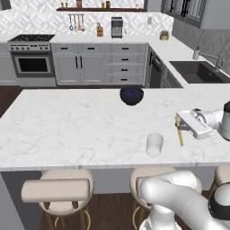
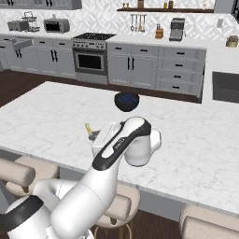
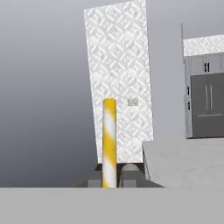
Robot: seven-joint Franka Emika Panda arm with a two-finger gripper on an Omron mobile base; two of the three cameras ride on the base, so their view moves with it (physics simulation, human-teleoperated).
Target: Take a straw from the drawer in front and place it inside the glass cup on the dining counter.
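Straw [image 1: 179, 130] is clamped between the closed fingers [image 1: 178, 126] at right of frame, held over the tabletop [image 1: 67, 126], slightly tilted. Glass cup [image 1: 154, 145] is seen lower left of it, near but apart, below the blue bowl [image 1: 131, 95].

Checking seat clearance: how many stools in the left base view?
3 stools: left, middle partly behind the arm, right cut off by the frame edge. More may lie outside.
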